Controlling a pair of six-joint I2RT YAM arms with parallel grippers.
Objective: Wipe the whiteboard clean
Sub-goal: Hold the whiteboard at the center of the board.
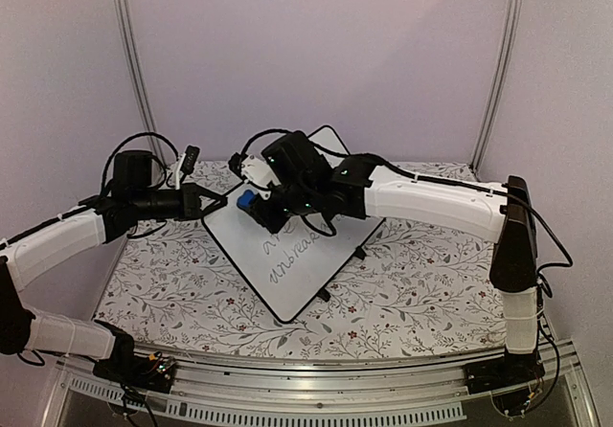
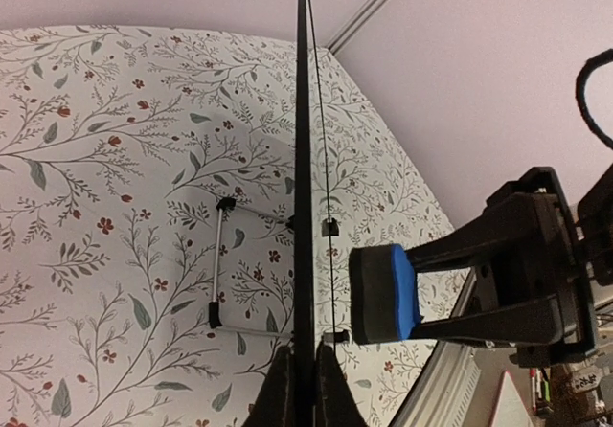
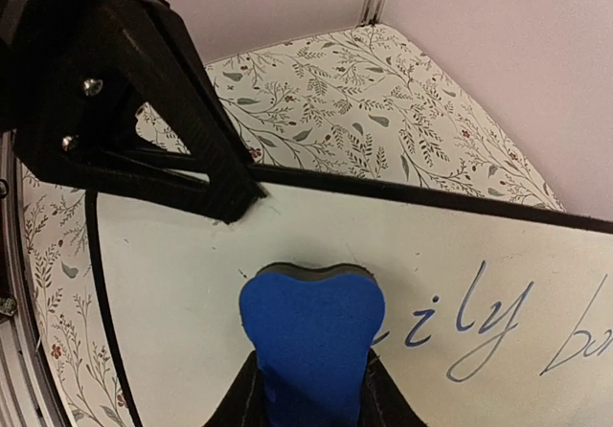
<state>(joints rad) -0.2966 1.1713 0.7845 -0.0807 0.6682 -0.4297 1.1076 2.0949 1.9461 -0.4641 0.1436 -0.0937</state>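
Note:
The whiteboard (image 1: 287, 264) lies tilted on the table, with dark handwriting across its middle. My left gripper (image 1: 218, 202) is shut on its left rim; in the left wrist view (image 2: 304, 370) the board (image 2: 303, 159) shows edge-on between the fingers. My right gripper (image 1: 261, 209) is shut on a blue eraser (image 1: 248, 200) with a dark felt face. In the right wrist view the eraser (image 3: 311, 336) hovers just off the board (image 3: 172, 283), just left of the blue script "ily". It also shows in the left wrist view (image 2: 383, 293), a little off the board.
The table has a floral cloth (image 1: 402, 303). A wire stand (image 2: 222, 274) sits under the board. Pale walls close the back and sides.

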